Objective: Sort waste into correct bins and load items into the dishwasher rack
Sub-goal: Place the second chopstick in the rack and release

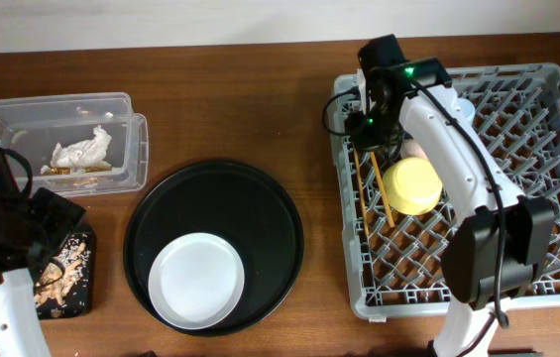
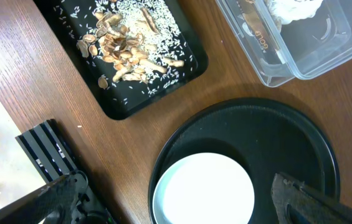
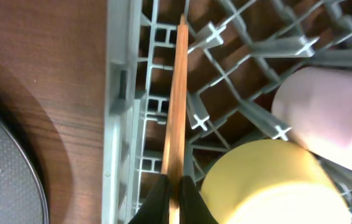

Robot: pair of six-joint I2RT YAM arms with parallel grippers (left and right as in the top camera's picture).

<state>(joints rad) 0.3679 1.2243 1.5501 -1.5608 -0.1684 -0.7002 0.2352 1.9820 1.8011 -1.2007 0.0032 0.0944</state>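
Over the rack (image 3: pixel 123 93), right claw (image 3: pixel 172 190) pinches a slim, pale-wood chopstick (image 3: pixel 177 93) — left claw (image 2: pixel 176 199) gapes wide.

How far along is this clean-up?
Mostly done. The napkin sits in the clear box, scraps lie on the flat black tray, and the yellow bowl and pink cup are in the rack. The right gripper holds one chopstick there. The white plate on the round tray remains.
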